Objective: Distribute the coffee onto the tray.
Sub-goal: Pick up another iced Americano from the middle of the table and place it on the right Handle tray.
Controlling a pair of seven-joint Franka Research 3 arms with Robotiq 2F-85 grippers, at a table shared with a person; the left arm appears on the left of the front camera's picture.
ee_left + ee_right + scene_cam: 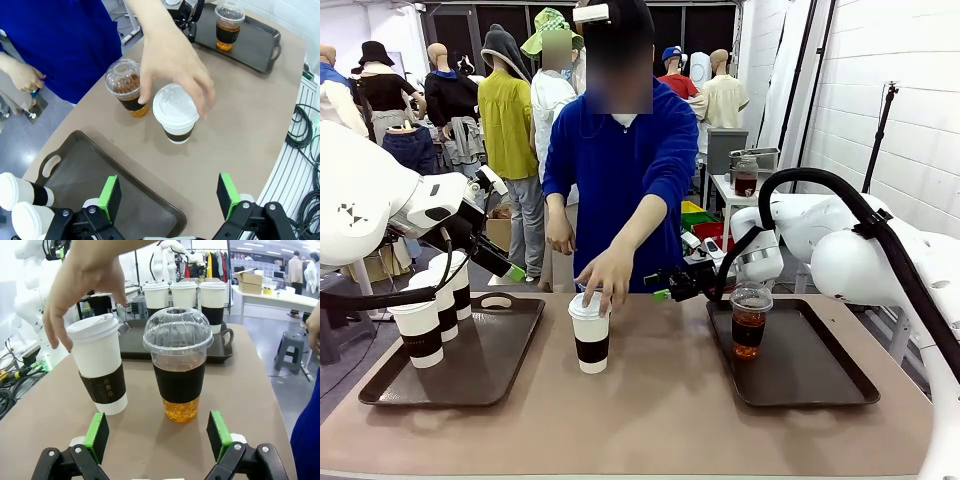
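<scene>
As I look along my right gripper (157, 437), its green pads stand wide apart with nothing between them. A dome-lidded iced coffee (178, 365) stands upright on the table (50, 410) just ahead of the gap, clear of both pads. Just beside it, to its left in this view, stands a white paper cup (99, 365) with a dark brown sleeve. The two are close, but I see a sliver of table between them. The person's hand (85, 285) is spread above the paper cup's lid. From the front its fingertips sit at the lid's rim, though I cannot tell whether they grip it. Beyond both cups lies the left tray (134, 342), carrying three paper cups (184, 295) in a row along its far side in this view.

My left gripper (169, 197) is likewise wide open and empty. It hangs over the edge of the left tray, well apart from the two cups in the middle of the table. Across the table the right tray (260, 40) holds a second iced coffee (229, 25), upright near one end. In the front view the right gripper sits low near the table's far edge, between the person and the right tray.
</scene>
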